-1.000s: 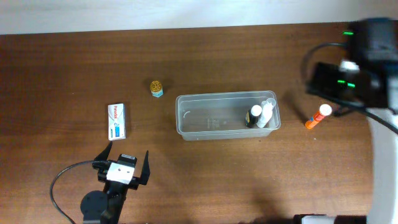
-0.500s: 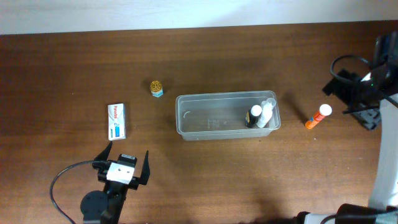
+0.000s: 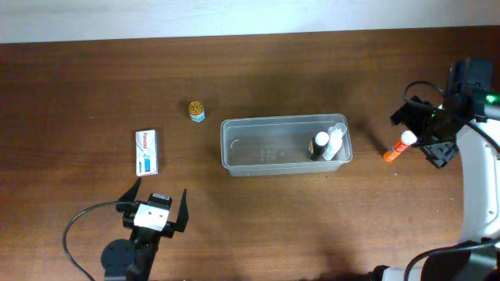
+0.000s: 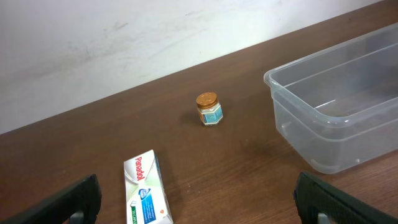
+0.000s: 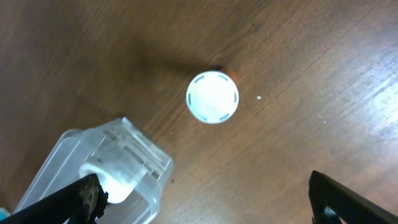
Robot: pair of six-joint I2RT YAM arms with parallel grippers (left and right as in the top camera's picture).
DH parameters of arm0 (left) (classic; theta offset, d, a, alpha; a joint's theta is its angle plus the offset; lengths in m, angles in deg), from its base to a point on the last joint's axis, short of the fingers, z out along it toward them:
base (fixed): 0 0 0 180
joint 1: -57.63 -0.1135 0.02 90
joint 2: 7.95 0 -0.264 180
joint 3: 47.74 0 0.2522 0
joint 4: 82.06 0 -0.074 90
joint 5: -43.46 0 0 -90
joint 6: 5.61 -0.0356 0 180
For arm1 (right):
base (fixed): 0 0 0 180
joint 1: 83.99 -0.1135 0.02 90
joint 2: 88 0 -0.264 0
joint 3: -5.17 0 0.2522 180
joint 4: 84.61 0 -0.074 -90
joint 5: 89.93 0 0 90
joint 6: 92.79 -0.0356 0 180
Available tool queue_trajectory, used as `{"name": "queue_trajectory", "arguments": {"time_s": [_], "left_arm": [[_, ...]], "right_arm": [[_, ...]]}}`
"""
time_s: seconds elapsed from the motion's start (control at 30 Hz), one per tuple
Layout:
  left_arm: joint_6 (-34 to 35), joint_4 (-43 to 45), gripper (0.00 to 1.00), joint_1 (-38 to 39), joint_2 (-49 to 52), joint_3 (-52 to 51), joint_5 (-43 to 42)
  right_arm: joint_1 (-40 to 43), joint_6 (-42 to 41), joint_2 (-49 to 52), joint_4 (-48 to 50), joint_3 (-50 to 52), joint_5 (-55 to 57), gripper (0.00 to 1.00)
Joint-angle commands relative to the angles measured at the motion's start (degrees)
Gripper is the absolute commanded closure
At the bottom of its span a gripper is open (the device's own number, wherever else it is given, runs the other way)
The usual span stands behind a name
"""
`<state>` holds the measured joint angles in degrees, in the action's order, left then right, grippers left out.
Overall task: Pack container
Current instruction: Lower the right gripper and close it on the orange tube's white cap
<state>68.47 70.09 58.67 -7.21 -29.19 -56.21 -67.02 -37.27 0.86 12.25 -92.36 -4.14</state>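
Overhead, the container (image 3: 262,152) lies lengthwise near the middle of the table (image 3: 94,86), two small bottles (image 3: 328,144) standing at its right end. It is well apart from the left gripper (image 3: 156,197), which hangs by the table's front edge with jaws spread wide and empty, the container's left end ahead and to the right in the left wrist view (image 4: 292,134). The right gripper (image 3: 419,135), toward the table's right edge, is also spread and holds nothing; its wrist view looks straight down on the white cap of an orange bottle (image 5: 212,98), the container's right corner (image 5: 115,165) just beside its left finger.
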Motion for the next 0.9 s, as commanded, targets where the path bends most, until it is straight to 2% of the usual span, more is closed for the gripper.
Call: {"name": "queue_trajectory", "arguments": {"time_s": [0.0, 0.3, 0.47, 0.87], "left_arm": [[-0.9, 0.0, 0.01, -0.3, -0.4, -0.3, -0.4], [-0.9, 0.0, 0.0, -0.3, -0.4, -0.3, -0.4], [-0.9, 0.0, 0.01, -0.3, -0.4, -0.3, -0.4], [-0.9, 0.0, 0.0, -0.3, -0.4, -0.3, -0.4]], "right_arm": [[0.5, -0.5, 0.5, 1.8, 2.3, -0.2, 0.02], [0.5, 1.2, 5.8, 7.1, 3.4, 0.1, 0.0], [0.7, 1.2, 8.3, 8.3, 3.4, 0.3, 0.12], [1.2, 1.2, 9.6, 9.5, 3.4, 1.9, 0.3]]}}
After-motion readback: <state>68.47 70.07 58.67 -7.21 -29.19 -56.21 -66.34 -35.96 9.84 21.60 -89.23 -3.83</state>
